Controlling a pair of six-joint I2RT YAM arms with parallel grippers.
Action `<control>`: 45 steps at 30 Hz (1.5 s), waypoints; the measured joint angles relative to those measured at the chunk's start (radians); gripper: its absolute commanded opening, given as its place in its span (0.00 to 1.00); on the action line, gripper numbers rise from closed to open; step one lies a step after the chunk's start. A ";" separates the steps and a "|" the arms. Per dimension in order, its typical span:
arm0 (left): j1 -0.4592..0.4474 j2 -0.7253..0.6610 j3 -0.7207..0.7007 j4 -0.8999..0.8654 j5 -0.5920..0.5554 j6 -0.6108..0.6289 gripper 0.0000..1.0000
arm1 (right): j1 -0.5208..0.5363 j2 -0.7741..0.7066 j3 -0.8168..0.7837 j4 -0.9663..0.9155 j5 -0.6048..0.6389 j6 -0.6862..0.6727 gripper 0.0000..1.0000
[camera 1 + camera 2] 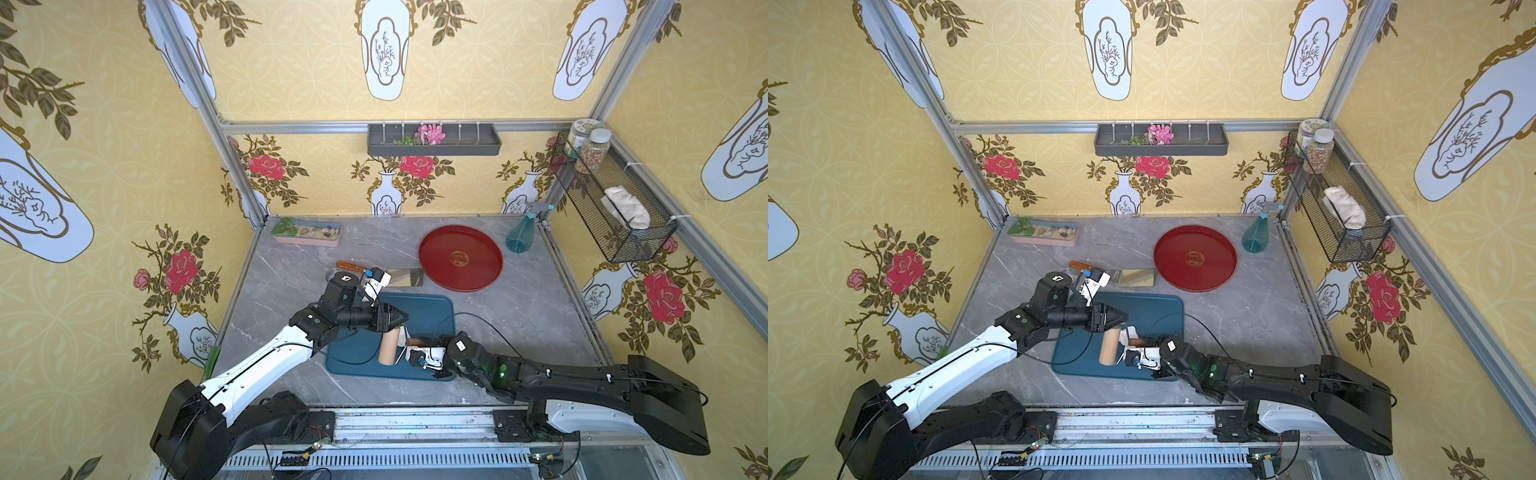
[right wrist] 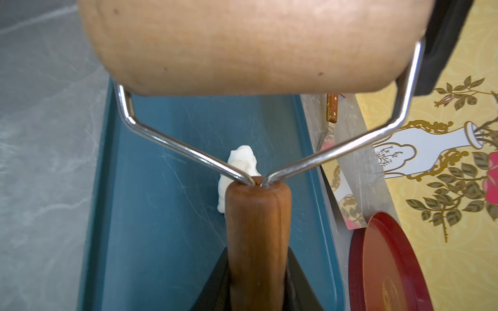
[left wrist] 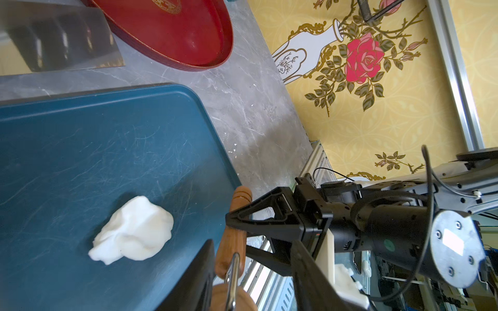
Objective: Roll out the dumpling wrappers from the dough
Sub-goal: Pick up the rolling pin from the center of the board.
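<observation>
A ragged white lump of dough [image 3: 132, 231] lies on the blue tray [image 3: 80, 148]; in both top views it is mostly hidden behind the roller. No dumpling wrappers are in view. My right gripper [image 2: 257, 253] is shut on the brown wooden handle [image 2: 257, 215] of a roller. Its pale wooden drum [image 1: 390, 347] hangs in a steel wire frame just in front of the dough [image 2: 241, 159]. My left gripper [image 1: 401, 320] reaches in at the drum's far end. Its jaws straddle that end [image 3: 231, 299] and the wire, with a gap still showing on one side.
A round red tray [image 1: 460, 257] sits at the back right, with a cleaver [image 1: 405, 277] lying between it and the blue tray [image 1: 428, 307]. A teal spray bottle [image 1: 521, 232] stands in the back right corner. A pink planter [image 1: 305, 232] sits at the back left.
</observation>
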 measured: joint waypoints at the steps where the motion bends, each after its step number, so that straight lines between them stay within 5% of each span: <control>1: 0.000 -0.006 0.000 -0.006 -0.008 0.000 0.48 | 0.000 0.007 -0.006 0.019 0.011 -0.022 0.00; 13: 0.000 -0.013 0.000 -0.046 -0.033 0.004 0.44 | -0.001 0.037 -0.042 0.172 0.073 -0.154 0.00; 45: -0.040 0.056 0.077 -0.157 -0.045 0.070 0.13 | -0.031 0.027 -0.023 0.095 0.031 -0.148 0.00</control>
